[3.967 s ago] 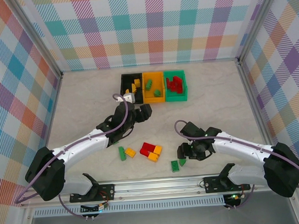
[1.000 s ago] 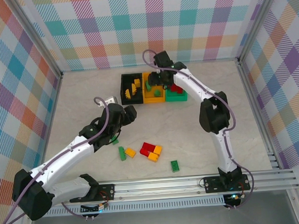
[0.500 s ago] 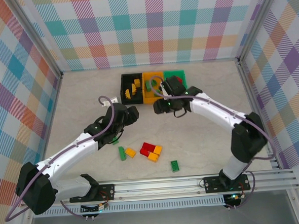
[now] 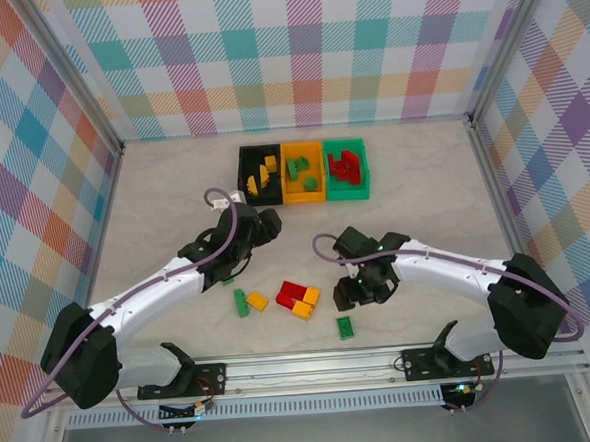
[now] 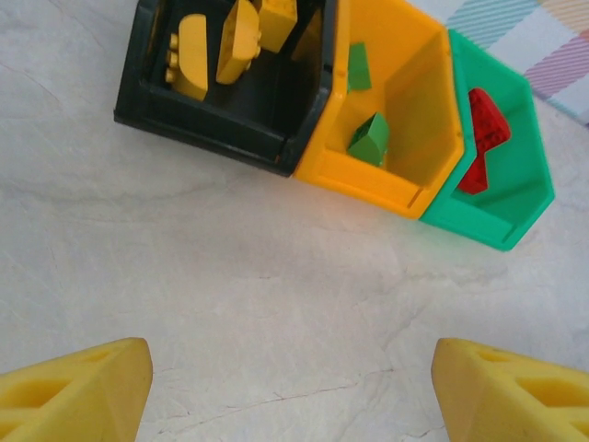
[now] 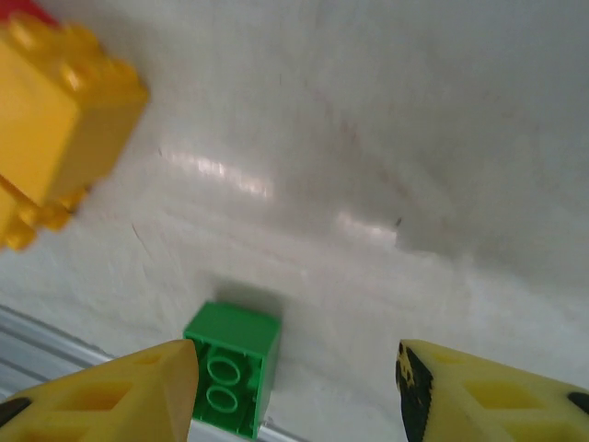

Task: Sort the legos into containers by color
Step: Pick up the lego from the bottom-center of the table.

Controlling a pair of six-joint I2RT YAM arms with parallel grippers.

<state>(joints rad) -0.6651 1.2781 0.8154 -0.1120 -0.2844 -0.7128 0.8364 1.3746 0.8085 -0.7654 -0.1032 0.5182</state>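
- Hanging over the worktop (image 4: pixel 153 190) in front of the bins, the left tool (image 4: pixel 262 227) has its two yellow fingers (image 5: pixel 74 396) wide apart. Nothing is between them.
- Three bins stand in a row at the far side of the worktop, each touching the next: a black bin (image 5: pixel 212 129), an orange bin (image 5: pixel 414 110) in the middle, and a green bin (image 5: pixel 515 212).
- Yellow bricks (image 5: pixel 198 55) lie in the black bin, green bricks (image 5: pixel 370 140) lie in the orange bin, and red bricks lie in the green bin.
- The right tool (image 4: pixel 364 292) sits low over the near part of the worktop. Its fingers are apart too, and it holds nothing.
- In the right wrist view, a small green brick (image 6: pixel 232 368) lies on the worktop between the fingers. It is right beside one finger, with a big gap to the other.
- Near the middle of the worktop, a red block (image 4: pixel 291 291) and an orange block (image 4: pixel 304 305) touch each other.
- Just beside them lie another orange piece (image 4: pixel 257 300) and a long green piece (image 4: pixel 241 303), close together.
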